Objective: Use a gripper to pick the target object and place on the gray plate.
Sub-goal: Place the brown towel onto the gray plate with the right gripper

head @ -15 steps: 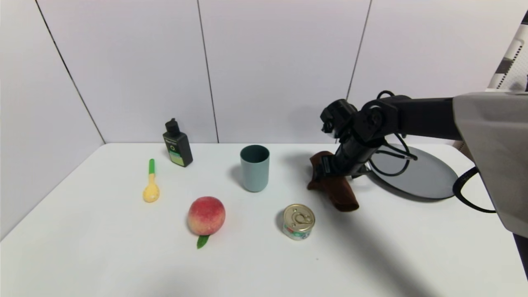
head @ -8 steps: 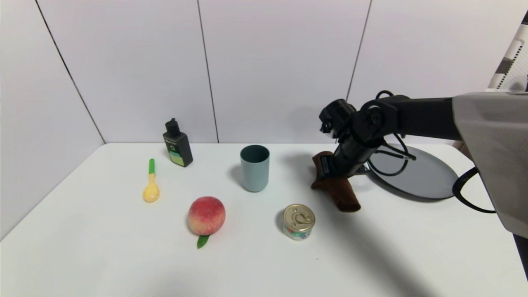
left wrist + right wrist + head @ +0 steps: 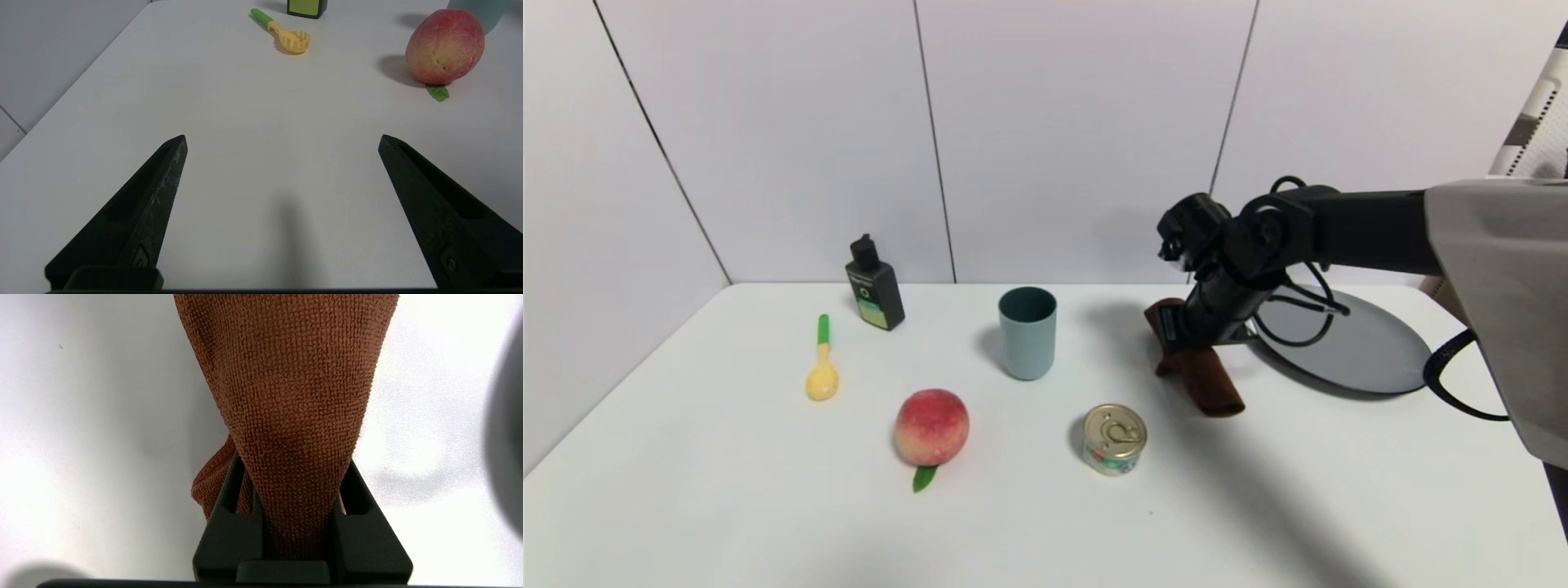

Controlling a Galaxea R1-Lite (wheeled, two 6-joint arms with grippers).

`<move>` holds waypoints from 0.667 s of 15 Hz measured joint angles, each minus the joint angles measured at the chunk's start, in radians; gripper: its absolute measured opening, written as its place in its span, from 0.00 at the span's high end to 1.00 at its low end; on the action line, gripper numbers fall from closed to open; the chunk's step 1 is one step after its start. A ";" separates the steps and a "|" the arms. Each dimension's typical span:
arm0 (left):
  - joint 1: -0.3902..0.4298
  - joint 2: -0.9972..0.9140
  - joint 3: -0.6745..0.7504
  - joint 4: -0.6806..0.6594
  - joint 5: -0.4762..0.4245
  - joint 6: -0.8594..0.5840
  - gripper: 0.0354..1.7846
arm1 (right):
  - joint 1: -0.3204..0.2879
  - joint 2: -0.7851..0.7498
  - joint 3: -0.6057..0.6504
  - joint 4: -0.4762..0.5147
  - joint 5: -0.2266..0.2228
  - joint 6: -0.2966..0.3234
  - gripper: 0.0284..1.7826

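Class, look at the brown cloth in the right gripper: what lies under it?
Under the brown cloth only bare white table shows; its lower end seems to touch the tabletop. The right gripper pinches its upper part. The gray plate sits beside it, not beneath.

Head view high, facing the table (image 3: 727, 457), wrist views low and close, peach (image 3: 932, 426) shared with left wrist

You're looking at a lab test bench — bare white table (image 3: 727, 506), plain panelled wall (image 3: 1054, 122), assorted props.
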 joint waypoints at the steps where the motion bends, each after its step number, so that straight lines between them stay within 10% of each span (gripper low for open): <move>1: 0.000 0.000 0.000 0.000 0.000 0.000 0.06 | -0.007 -0.010 0.000 -0.003 0.000 0.001 0.79; 10: 0.000 0.000 0.000 0.000 0.000 0.000 0.06 | -0.227 -0.102 0.000 -0.201 0.007 -0.069 0.79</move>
